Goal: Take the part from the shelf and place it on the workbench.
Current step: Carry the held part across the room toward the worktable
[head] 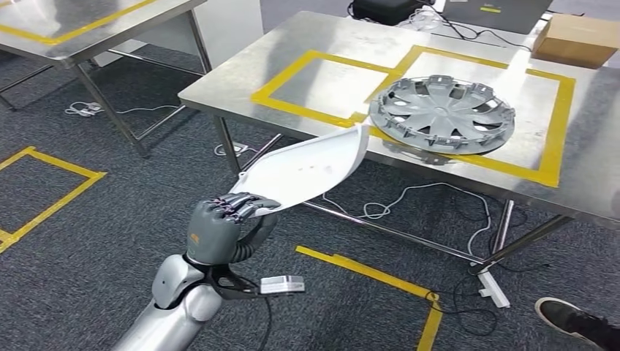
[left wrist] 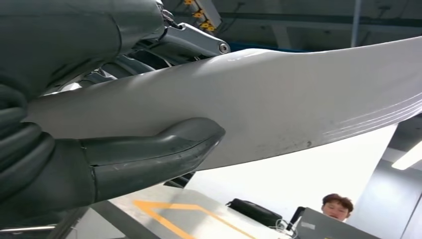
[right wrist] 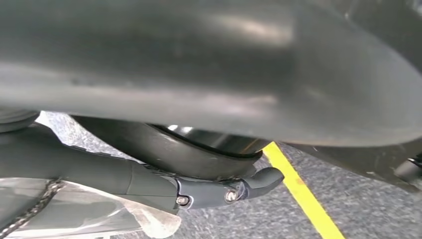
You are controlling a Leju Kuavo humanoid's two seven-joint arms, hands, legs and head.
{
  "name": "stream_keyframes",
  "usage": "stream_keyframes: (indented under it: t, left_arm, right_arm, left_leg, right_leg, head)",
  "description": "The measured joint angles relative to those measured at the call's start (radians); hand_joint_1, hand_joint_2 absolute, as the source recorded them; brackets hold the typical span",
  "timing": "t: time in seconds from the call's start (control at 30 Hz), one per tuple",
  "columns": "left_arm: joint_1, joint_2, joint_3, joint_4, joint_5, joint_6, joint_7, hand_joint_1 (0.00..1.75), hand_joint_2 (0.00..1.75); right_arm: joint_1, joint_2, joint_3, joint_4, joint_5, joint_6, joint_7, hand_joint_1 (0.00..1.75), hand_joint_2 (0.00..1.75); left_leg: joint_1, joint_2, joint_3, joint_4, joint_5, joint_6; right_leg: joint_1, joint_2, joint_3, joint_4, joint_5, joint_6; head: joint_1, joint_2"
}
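Note:
My left hand (head: 223,227) grips the near end of a long, curved white panel part (head: 307,170). The part slants up toward the steel workbench (head: 292,44), and its far tip reaches the bench's front edge beside the left yellow-taped square (head: 322,84). In the left wrist view the thumb (left wrist: 149,154) presses against the underside of the white part (left wrist: 278,104), with the other fingers on its other face. A dark finger of my right hand (right wrist: 209,191) hangs above grey carpet; its grasp is unclear.
A grey hubcap (head: 441,113) lies in the right taped square. A cardboard box (head: 577,36) and a black bag (head: 384,9) sit at the bench's back. A second steel table (head: 73,29) stands at the left. Cables (head: 409,201) trail under the bench. A person's shoe (head: 574,318) is at the lower right.

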State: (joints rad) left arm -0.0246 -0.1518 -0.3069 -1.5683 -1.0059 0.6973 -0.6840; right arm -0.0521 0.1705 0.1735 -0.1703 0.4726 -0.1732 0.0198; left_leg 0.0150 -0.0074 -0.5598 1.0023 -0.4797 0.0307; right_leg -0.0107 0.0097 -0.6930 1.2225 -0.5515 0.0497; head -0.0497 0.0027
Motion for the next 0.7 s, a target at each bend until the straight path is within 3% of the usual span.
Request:
stream_keyframes:
  t: [0.03,0.1,0.13,0.27,0.33,0.4,0.43,0.47,0.5,0.57,0.63,0.7]
  left_arm:
    - [0.000,-0.005,0.006,0.000,0.002,0.000,-0.003,1.75,1.75]
    - [-0.001,-0.014,0.016,-0.002,0.005,0.000,-0.007,1.75,1.75]
    - [-0.001,-0.017,0.022,-0.003,0.008,0.000,-0.009,1.75,1.75]
    - [-0.005,-0.026,0.038,-0.011,0.019,0.000,-0.014,1.75,1.75]
    - [-0.010,-0.029,0.045,-0.014,0.027,0.000,-0.014,1.75,1.75]
    - [-0.012,-0.030,0.053,-0.014,0.031,0.000,-0.014,1.75,1.75]
    - [-0.012,-0.030,0.055,-0.014,0.032,0.000,-0.014,1.75,1.75]
    - [-0.013,-0.030,0.058,-0.014,0.032,0.000,-0.014,1.75,1.75]
    - [-0.014,-0.030,0.060,-0.014,0.033,0.000,-0.014,1.75,1.75]
    - [-0.018,-0.031,0.062,-0.014,0.034,0.000,-0.014,1.75,1.75]
    - [-0.023,-0.032,0.064,-0.013,0.034,0.000,-0.014,1.75,1.75]
    - [-0.026,-0.035,0.067,-0.013,0.034,0.000,-0.014,1.75,1.75]
  right_arm:
    - [0.001,0.000,0.000,0.000,0.001,0.001,0.000,0.00,0.00]
    - [0.003,0.000,0.000,0.000,0.004,0.003,0.001,0.00,0.00]
    - [0.003,0.000,0.000,0.000,0.005,0.005,0.004,0.00,0.00]
    - [0.005,0.001,0.000,0.000,0.008,0.010,0.015,0.00,0.00]
    - [0.005,0.002,0.000,0.000,0.009,0.011,0.016,0.00,0.00]
    - [0.006,0.003,0.000,0.000,0.010,0.012,0.016,0.00,0.00]
    - [0.007,0.003,0.000,0.000,0.010,0.012,0.016,0.00,0.00]
    - [0.009,0.003,0.000,0.000,0.010,0.012,0.016,0.00,0.00]
    - [0.009,0.003,0.000,0.000,0.010,0.012,0.015,0.00,0.00]
    - [0.010,0.003,0.000,0.000,0.010,0.011,0.014,0.00,0.00]
    - [0.009,0.004,0.000,0.000,0.010,0.011,0.014,0.00,0.00]
    - [0.008,0.005,0.000,0.000,0.011,0.012,0.015,0.00,0.00]
  left_leg:
    - [0.000,0.002,0.002,0.000,-0.002,-0.003]
    - [-0.004,0.003,0.003,0.002,-0.006,-0.011]
    - [-0.006,0.003,0.003,0.003,-0.007,-0.016]
    - [-0.006,0.004,0.002,0.023,-0.023,-0.037]
    - [-0.004,0.004,-0.040,0.118,-0.068,-0.045]
    - [-0.004,0.004,-0.114,0.255,-0.115,-0.048]
    - [-0.004,0.004,-0.140,0.297,-0.118,-0.048]
    - [-0.004,0.004,-0.148,0.297,-0.097,-0.047]
    - [-0.004,0.004,-0.139,0.261,-0.060,-0.044]
    - [-0.007,0.004,-0.093,0.136,0.021,-0.035]
    - [-0.012,0.004,-0.054,0.050,0.033,-0.025]
    - [-0.014,0.003,-0.039,0.024,0.012,-0.015]
  right_leg:
    - [0.000,-0.003,0.041,-0.074,0.034,-0.002]
    - [0.001,-0.007,0.112,-0.199,0.066,-0.009]
    - [0.002,-0.009,0.128,-0.225,0.065,-0.014]
    - [0.000,-0.008,0.143,-0.233,0.057,-0.038]
    - [-0.002,-0.010,0.154,-0.236,0.052,-0.051]
    - [-0.001,-0.009,0.163,-0.235,0.043,-0.058]
    - [0.000,-0.008,0.169,-0.235,0.038,-0.059]
    - [0.000,-0.006,0.177,-0.235,0.031,-0.058]
    - [0.000,-0.004,0.188,-0.235,0.025,-0.056]
    - [0.002,0.000,0.207,-0.235,0.007,-0.050]
    - [0.004,0.000,0.212,-0.237,-0.008,-0.038]
    - [0.004,-0.001,0.219,-0.237,-0.010,-0.023]
  head:
    - [0.000,0.000]
    - [0.000,0.000]
    - [-0.001,0.000]
    - [-0.004,0.000]
    - [-0.006,0.000]
    - [-0.006,0.000]
    - [-0.006,0.000]
    - [-0.006,0.000]
    - [-0.006,0.000]
    - [-0.005,0.000]
    - [-0.003,0.000]
    - [-0.003,0.000]
